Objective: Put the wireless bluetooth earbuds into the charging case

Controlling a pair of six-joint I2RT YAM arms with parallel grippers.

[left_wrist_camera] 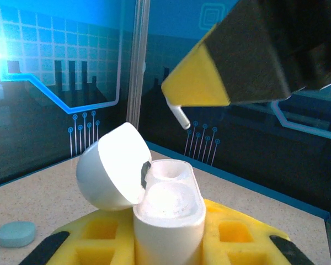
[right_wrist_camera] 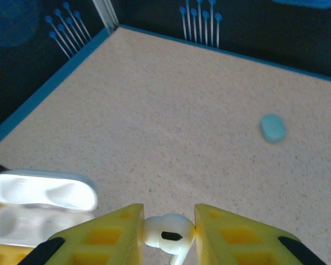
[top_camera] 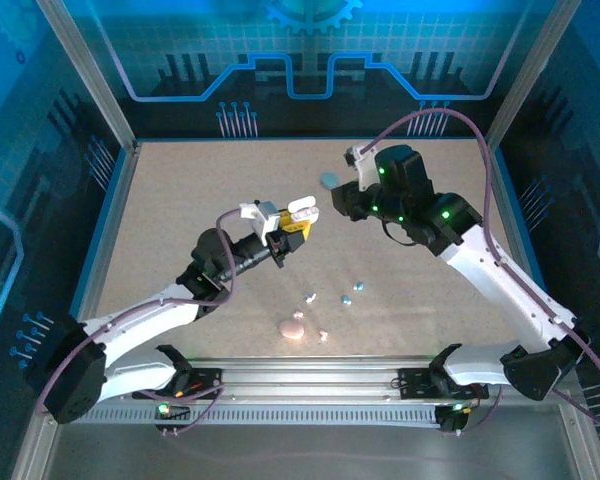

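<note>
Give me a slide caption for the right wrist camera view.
Right gripper pinches a white earbud near the open white charging case, teal case lying beyond.

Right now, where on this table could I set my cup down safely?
Bare: the table's far-left stretch, between side wall and left arm, and the back strip beyond the teal case. Crowded: the middle, where the left fingers hold the open white case beside the right fingers gripping a white earbud, and the front, with the pink case and loose earbuds.

Open white case — earbud stem above
</note>
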